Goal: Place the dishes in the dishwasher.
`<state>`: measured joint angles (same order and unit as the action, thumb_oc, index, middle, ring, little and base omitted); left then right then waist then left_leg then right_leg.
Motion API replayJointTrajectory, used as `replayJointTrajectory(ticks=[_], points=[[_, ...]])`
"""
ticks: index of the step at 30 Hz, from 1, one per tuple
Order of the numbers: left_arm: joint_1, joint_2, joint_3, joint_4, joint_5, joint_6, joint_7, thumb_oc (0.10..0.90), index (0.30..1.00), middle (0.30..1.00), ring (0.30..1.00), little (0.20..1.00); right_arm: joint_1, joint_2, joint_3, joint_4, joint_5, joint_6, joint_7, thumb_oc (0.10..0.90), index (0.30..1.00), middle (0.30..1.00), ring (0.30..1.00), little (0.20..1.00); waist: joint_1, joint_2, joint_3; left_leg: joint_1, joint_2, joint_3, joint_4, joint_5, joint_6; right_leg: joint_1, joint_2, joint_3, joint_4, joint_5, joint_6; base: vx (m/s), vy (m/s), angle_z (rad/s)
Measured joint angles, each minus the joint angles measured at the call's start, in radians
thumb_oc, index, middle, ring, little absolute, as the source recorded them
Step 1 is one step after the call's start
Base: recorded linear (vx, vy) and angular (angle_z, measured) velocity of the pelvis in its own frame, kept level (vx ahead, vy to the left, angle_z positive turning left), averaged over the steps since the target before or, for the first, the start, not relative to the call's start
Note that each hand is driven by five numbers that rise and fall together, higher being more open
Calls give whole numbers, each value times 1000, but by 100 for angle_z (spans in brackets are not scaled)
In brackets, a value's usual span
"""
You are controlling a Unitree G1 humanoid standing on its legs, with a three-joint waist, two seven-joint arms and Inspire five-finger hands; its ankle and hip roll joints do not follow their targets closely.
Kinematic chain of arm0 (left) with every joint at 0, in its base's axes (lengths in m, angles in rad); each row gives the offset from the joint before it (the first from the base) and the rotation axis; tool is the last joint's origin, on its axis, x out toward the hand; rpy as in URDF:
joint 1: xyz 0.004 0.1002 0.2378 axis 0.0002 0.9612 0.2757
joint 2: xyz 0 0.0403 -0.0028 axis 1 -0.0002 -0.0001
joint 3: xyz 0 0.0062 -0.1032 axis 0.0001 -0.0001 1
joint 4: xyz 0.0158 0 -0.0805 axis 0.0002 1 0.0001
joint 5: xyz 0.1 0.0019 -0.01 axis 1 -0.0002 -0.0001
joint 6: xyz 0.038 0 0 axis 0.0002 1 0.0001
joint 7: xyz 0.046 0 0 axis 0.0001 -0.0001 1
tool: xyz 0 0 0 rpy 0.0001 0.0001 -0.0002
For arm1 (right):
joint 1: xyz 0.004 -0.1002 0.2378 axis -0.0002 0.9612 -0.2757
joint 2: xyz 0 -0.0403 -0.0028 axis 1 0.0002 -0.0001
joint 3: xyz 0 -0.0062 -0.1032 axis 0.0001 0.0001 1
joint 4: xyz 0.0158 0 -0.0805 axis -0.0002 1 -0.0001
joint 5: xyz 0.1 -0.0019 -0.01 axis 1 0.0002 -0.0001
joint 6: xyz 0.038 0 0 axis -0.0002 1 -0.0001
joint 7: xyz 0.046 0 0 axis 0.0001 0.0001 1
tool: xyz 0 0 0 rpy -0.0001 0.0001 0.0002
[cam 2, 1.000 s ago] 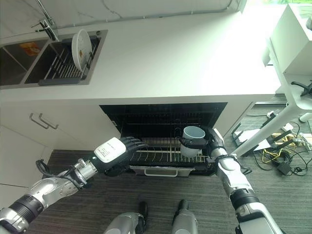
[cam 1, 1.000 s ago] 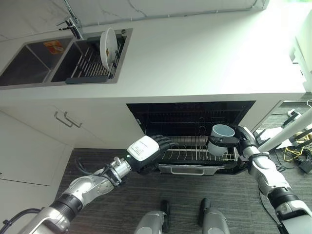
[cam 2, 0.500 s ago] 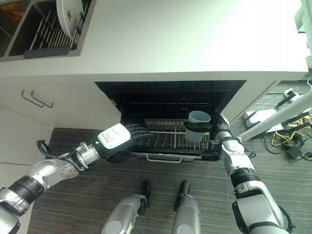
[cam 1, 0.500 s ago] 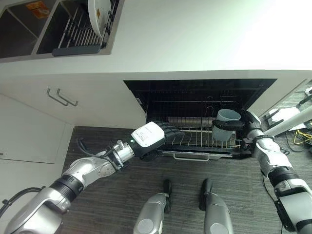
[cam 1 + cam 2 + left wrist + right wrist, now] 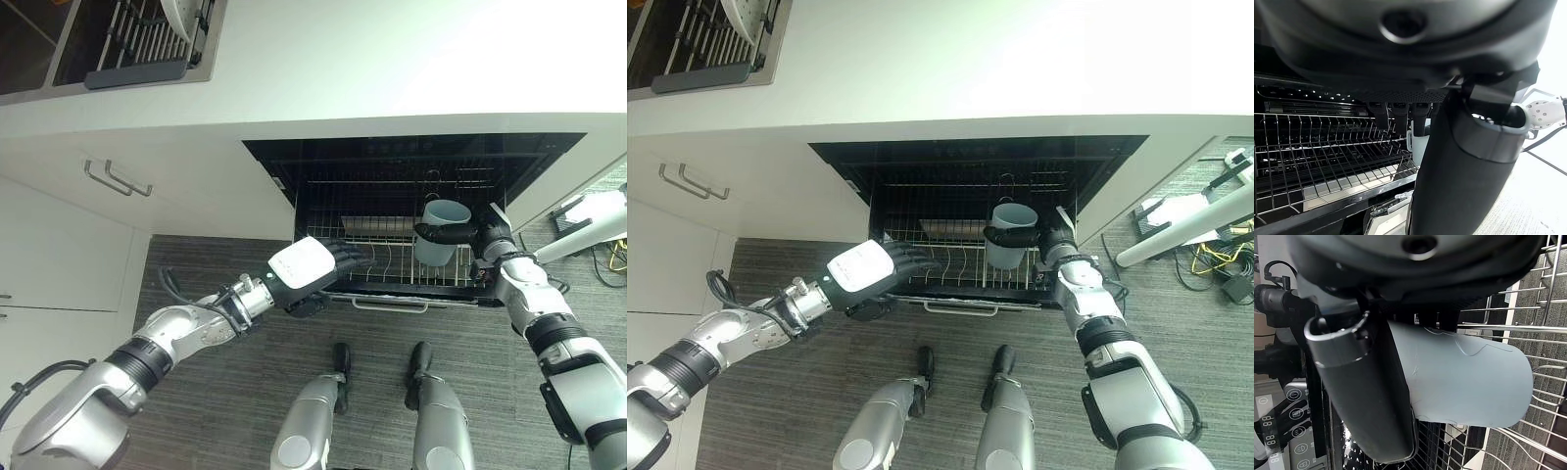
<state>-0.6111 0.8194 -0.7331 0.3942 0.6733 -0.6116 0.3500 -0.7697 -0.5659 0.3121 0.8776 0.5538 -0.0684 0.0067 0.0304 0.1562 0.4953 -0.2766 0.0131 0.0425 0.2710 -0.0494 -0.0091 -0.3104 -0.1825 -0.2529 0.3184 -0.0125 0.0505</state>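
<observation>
**Grey cup held over the pulled-out dishwasher rack**

The dishwasher [image 5: 411, 176] stands open under the white counter [image 5: 392, 59], and its wire rack [image 5: 392, 274] is drawn out over the dark floor [image 5: 196, 411]. The right hand [image 5: 453, 233] has the pale grey cup [image 5: 440, 233] clamped, thumb and fingers wrapped round its wall, mouth facing up, and it hangs over the right end of the rack. Whether the cup's base touches the wires cannot be told from the head views. The rest of the rack shows bare tines; a flat metal piece [image 5: 375, 226] lies beneath its middle, too dim to name.

The left hand [image 5: 328, 271] reaches in at the rack's front left corner, fingers stretched forward over the front rim, holding nothing. Whether they rest on the wire is unclear.

Up at the counter's far left corner sits the sink [image 5: 59, 49], cut off by the picture's edge, with a dark drying rack [image 5: 147, 44] inside it and a sliver of a white plate [image 5: 743, 18] standing in that rack.

The right wrist view adds what the head cannot: the cup [image 5: 1464, 382] fills the space past the thumb [image 5: 1366, 396], its side marked with a curved line and faint scratches, rack wires [image 5: 1542, 323] just beyond it, and a control panel [image 5: 1283, 431] along the dishwasher's edge. The left wrist view looks down the rows of tines [image 5: 1327, 152], and between the straight fingers [image 5: 1396, 115] the cup [image 5: 1418, 142] shows small at the far end.
</observation>
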Motion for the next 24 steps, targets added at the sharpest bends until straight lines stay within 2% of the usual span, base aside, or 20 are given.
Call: replayJointTrajectory(ticks=[8,9,10,16,21,24], points=[[-1,-5,0,1,2,3,13,800,900,900,900,900,-4,15,1,0,-43,1,-51,400,300,300,300,300,0,1,1,-1,0,0,1,1,0,-1,0,0,0,1,-2,0,4,0],[-1,-7,0,1,2,7,14,800,900,900,900,900,-4,17,1,0,-44,1,-56,558,538,538,538,538,0,1,1,-1,0,0,1,1,0,-1,0,0,0,1,-2,0,0,0],[-1,-9,-1,1,2,11,16,800,900,900,900,900,-4,18,1,1,-45,1,-60,800,900,900,900,900,0,1,1,-1,0,0,2,1,0,-1,0,0,0,2,-3,0,0,0],[-1,-10,-9,2,4,19,33,800,900,900,900,900,-6,37,2,4,-121,3,-65,800,900,900,900,900,0,1,0,-1,0,0,5,3,0,-1,-1,0,2,4,-4,0,0,0],[0,-12,-9,2,10,25,35,800,900,900,900,900,-15,71,34,31,-128,1,-125,800,900,900,900,900,0,3,1,-1,0,1,5,5,0,-1,-1,2,1,6,-5,11,17,0],[4,-13,-9,1,10,28,35,800,900,900,900,900,-17,72,34,22,-186,-14,-162,800,900,900,900,900,-1,27,7,-4,-1,6,3,5,0,-9,-2,12,1,8,-3,30,54,-6]])
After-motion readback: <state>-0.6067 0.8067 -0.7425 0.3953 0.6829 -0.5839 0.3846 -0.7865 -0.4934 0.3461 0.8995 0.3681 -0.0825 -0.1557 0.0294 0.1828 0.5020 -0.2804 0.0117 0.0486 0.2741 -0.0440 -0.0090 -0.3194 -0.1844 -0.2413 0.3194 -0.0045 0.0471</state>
